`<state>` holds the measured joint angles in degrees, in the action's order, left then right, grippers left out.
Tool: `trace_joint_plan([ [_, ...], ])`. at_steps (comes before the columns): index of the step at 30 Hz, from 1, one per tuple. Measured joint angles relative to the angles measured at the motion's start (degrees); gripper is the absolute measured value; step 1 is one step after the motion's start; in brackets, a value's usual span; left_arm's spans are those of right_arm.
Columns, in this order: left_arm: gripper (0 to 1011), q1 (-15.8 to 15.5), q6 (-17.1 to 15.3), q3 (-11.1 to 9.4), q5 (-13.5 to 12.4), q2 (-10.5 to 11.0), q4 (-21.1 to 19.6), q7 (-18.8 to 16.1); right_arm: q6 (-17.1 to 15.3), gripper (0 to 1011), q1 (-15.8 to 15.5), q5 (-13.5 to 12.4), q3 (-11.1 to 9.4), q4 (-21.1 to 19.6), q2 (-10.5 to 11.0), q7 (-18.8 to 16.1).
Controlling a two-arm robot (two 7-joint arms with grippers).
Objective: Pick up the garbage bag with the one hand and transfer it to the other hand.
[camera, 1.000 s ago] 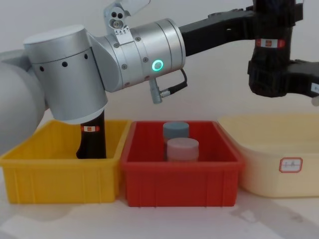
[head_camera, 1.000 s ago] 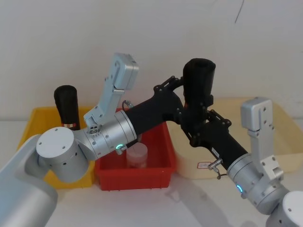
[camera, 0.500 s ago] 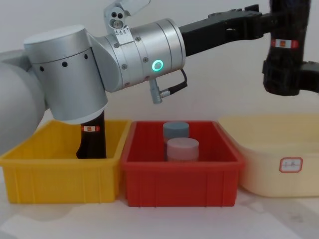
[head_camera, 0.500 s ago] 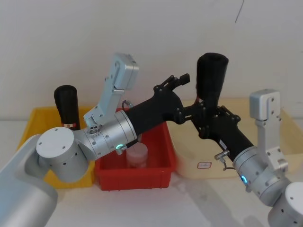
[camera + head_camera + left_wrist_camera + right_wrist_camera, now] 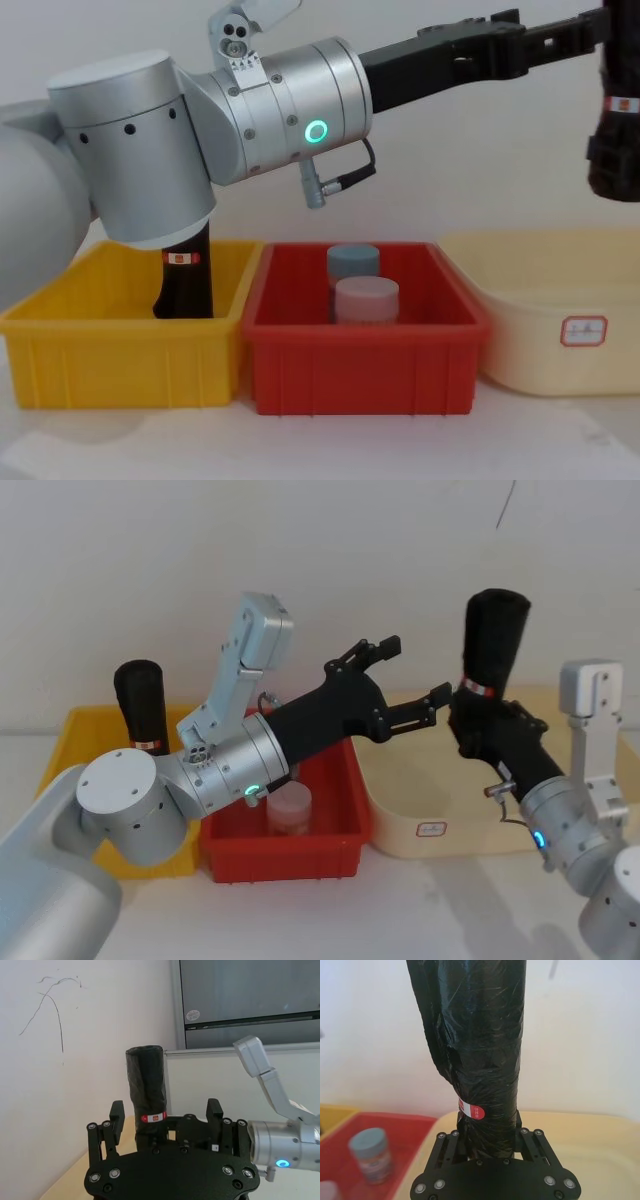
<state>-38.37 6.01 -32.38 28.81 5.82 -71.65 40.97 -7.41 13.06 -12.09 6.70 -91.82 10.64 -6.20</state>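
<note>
Your black two-finger right gripper is clamped on the lower end of the tall black cylindrical roll of plastic garbage bags, held nearly upright above the cream plastic tub. The roll's white-and-orange label band sits just above the fingers, and its print is illegible. Your left gripper stands spread wide and empty, close beside the roll and not touching it. The tub's small white sticker cannot be read.

Head high, chest low; both face red bin.
</note>
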Motion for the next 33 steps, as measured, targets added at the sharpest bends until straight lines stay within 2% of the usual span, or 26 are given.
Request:
trace_joint_plan([
  [15,1001,0.0,0.0,0.0,0.0,0.0,0.0,0.0,-0.2,483,3.2,2.8,-3.6,5.7,-0.4,5.1],
  [19,1002,0.0,0.0,0.0,0.0,0.0,0.0,0.0,-0.2,634,3.7,3.6,-3.9,6.7,-0.4,5.7],
  [26,1002,0.0,0.0,0.0,0.0,0.0,0.0,0.0,-0.5,817,4.0,4.5,-4.0,7.4,-0.2,5.9],
  [28,1001,0.1,0.0,0.0,0.0,0.1,-0.2,-0.2,-0.7,846,4.0,4.6,-3.9,7.4,-0.2,5.6],
  [29,1002,0.1,0.0,0.0,0.0,0.1,-0.2,-0.2,-0.9,902,4.0,4.6,-3.9,7.4,-0.1,5.3],
  [33,1002,0.7,0.0,0.0,-0.5,0.7,-1.4,-1.5,-1.3,993,3.5,4.6,-3.6,6.7,0.1,4.2],
])
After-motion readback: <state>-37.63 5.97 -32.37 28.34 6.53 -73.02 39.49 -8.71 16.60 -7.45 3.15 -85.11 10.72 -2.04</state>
